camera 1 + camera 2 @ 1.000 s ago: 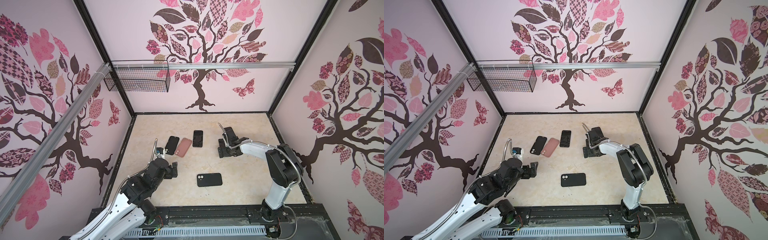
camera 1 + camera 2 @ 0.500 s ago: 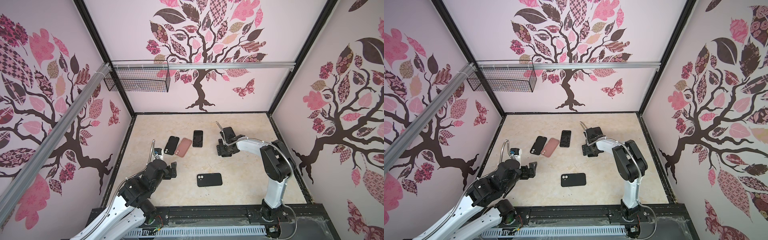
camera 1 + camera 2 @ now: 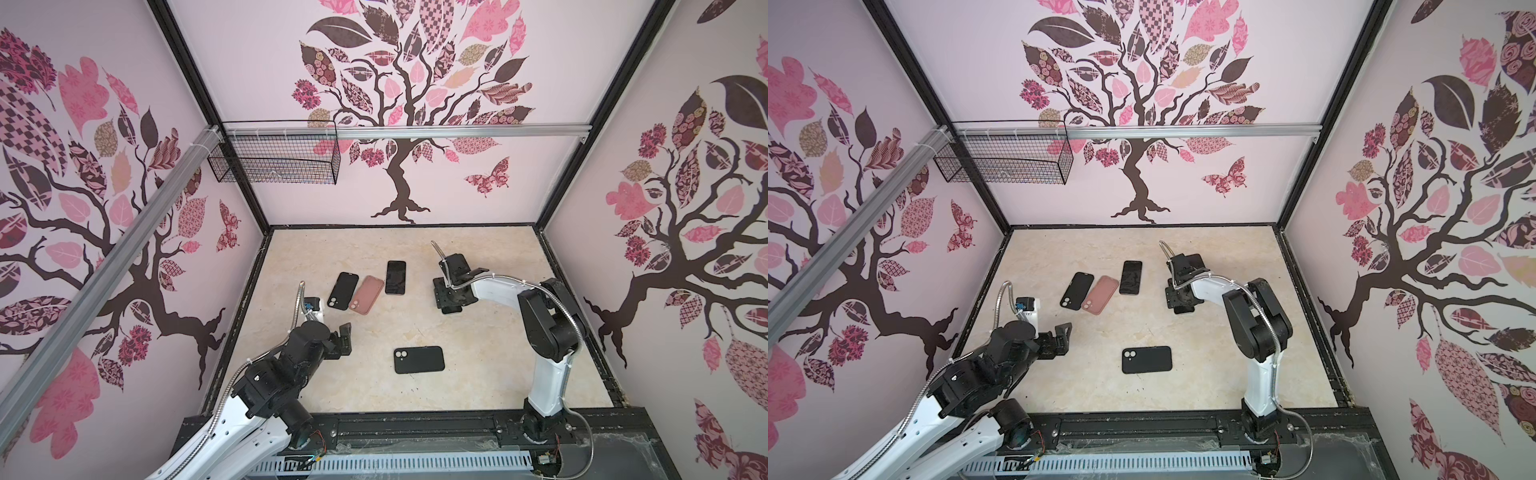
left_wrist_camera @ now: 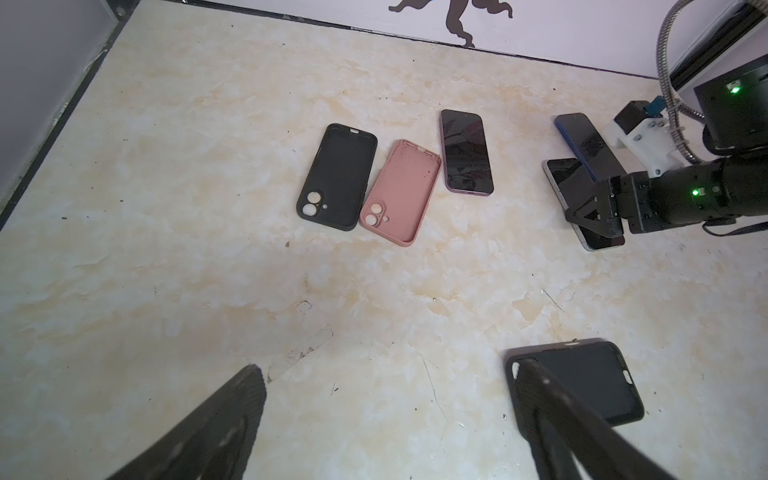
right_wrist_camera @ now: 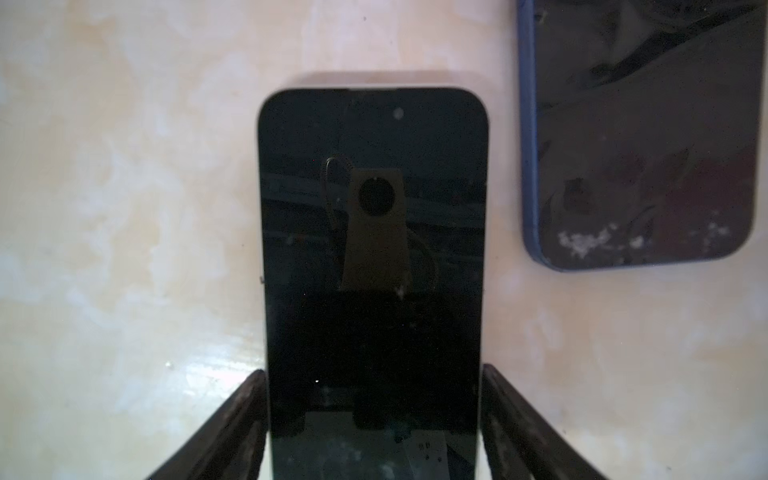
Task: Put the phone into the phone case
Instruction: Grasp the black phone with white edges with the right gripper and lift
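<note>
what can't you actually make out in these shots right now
Grip: in the right wrist view the right gripper flanks the phone, but contact at its sides is too dark to judge.
The blue phone: cut off by that view's edges.
Same phone: in both top views the gripper itself covers most of it.
The near black case: a finger of the left gripper hides one corner in the left wrist view.
</note>
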### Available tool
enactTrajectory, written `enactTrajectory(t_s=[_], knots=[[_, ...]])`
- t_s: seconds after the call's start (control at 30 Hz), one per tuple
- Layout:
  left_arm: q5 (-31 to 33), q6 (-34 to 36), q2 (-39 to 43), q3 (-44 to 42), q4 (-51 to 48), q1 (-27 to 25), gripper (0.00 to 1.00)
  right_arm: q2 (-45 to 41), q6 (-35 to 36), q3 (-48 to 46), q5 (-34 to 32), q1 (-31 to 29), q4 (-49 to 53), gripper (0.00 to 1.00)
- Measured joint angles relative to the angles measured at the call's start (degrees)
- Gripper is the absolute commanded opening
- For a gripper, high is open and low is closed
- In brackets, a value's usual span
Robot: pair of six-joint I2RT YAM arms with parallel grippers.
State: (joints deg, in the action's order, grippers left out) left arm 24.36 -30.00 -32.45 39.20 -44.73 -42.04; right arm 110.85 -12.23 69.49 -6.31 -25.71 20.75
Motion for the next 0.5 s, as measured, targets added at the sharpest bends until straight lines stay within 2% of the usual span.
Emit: enactTrajectory(t_s=[0.23, 0.4, 0.5], knots=[[0.0, 0.0, 1.66, -0.59, 0.07, 0.0, 0.97, -0.13, 0.63, -0.24, 0.31, 0.0, -0.57, 0.61], [-0.55, 0.04, 0.98, -0.63, 0.07, 0.0, 0.97, -1.42, 2.14, -2.6, 0.83, 0.02, -3.43, 0.46], [-1.57, 0.26, 0.15, -0.63, 0.13, 0.0, 0.97, -2.05, 2.91, -3.43, 1.29, 0.02, -4.11, 0.43]])
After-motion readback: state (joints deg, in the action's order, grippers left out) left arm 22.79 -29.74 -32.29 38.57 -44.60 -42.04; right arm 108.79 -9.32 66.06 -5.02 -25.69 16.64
